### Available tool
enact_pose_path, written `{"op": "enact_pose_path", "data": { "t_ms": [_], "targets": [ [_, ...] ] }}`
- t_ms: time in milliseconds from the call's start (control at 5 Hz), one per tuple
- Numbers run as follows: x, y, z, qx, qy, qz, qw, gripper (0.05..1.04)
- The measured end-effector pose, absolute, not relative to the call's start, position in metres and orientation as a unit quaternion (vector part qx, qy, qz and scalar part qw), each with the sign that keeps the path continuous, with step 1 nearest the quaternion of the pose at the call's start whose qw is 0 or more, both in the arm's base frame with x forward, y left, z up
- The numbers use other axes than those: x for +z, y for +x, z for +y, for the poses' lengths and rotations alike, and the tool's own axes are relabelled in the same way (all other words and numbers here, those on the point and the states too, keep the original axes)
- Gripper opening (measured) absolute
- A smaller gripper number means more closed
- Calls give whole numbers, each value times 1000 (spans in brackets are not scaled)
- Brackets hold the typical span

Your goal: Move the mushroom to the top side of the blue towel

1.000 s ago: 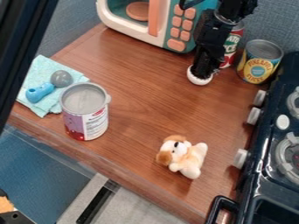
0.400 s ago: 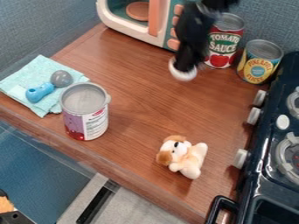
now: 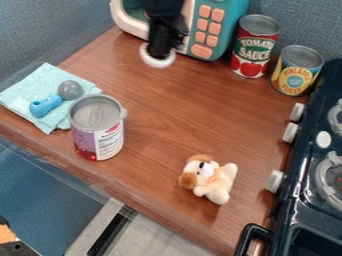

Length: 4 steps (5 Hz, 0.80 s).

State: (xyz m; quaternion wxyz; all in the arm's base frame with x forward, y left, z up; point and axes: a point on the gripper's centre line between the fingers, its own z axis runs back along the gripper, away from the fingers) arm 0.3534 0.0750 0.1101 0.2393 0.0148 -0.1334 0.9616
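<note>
The black gripper (image 3: 159, 54) hangs in front of the toy microwave at the top of the view, shut on a white, round-edged mushroom (image 3: 157, 62), whose upper part is hidden by the gripper. The mushroom is to the right of and above the light blue towel (image 3: 72, 78), apart from it. The towel lies at the left of the counter, with a blue and grey toy (image 3: 47, 105) on it.
A large can (image 3: 98, 127) stands at the towel's right edge. A plush dog (image 3: 209, 179) lies at the lower middle. A microwave (image 3: 217, 30), tomato sauce can (image 3: 254, 46) and pineapple can (image 3: 297, 70) line the back; a stove (image 3: 310, 185) is at right.
The gripper and the white mushroom have moved left and somewhat up, from beside the tomato sauce can to in front of the microwave. The arm no longer covers that can or the microwave's buttons.
</note>
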Motion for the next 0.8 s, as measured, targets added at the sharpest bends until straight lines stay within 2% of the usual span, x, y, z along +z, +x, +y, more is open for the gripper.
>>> {"op": "enact_pose_path", "data": {
  "t_ms": [200,600,800],
  "targets": [
    [103,332,129,979,31,-128,158,223],
    [72,326,181,987,43,-111,109,223],
    [67,329,195,987,43,-109,105,223]
  ]
}}
